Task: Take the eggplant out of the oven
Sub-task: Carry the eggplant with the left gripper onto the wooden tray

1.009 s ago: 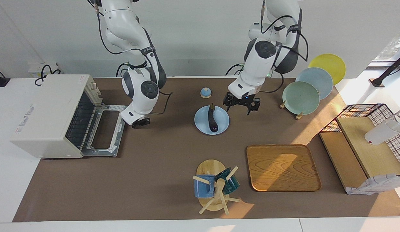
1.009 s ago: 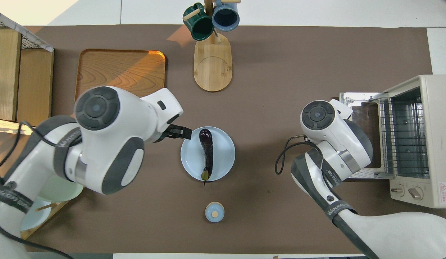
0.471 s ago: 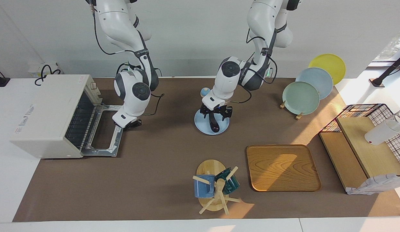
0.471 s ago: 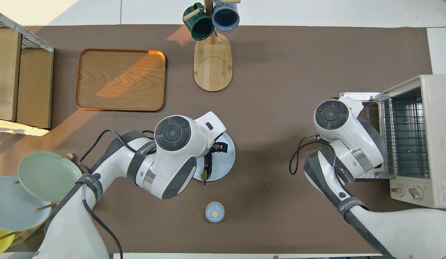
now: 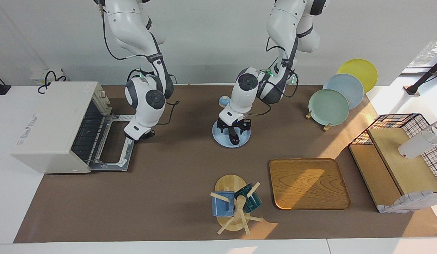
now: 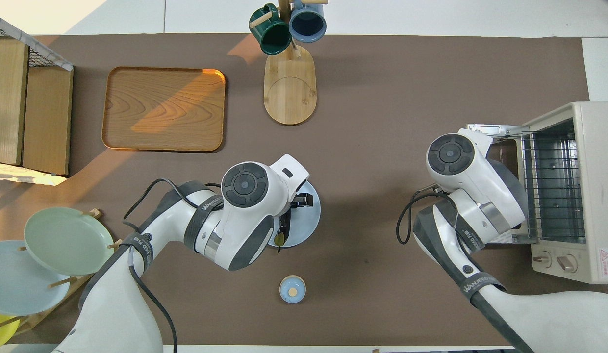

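The dark purple eggplant lies on a light blue plate in the middle of the table, outside the oven. My left gripper is low over the plate, open, with its fingers on either side of the eggplant's middle. In the overhead view the left arm covers most of the eggplant; only its stem end shows. The cream-white oven stands at the right arm's end of the table with its door folded down flat and its wire rack bare. My right gripper hangs by the door's edge.
A small blue bell sits nearer to the robots than the plate. A mug tree and a wooden tray lie farther out. A rack of plates and a wire-and-wood shelf stand at the left arm's end.
My left gripper swung from beside the plate to over it and came down around the eggplant. My right gripper shifted a little toward the oven door.
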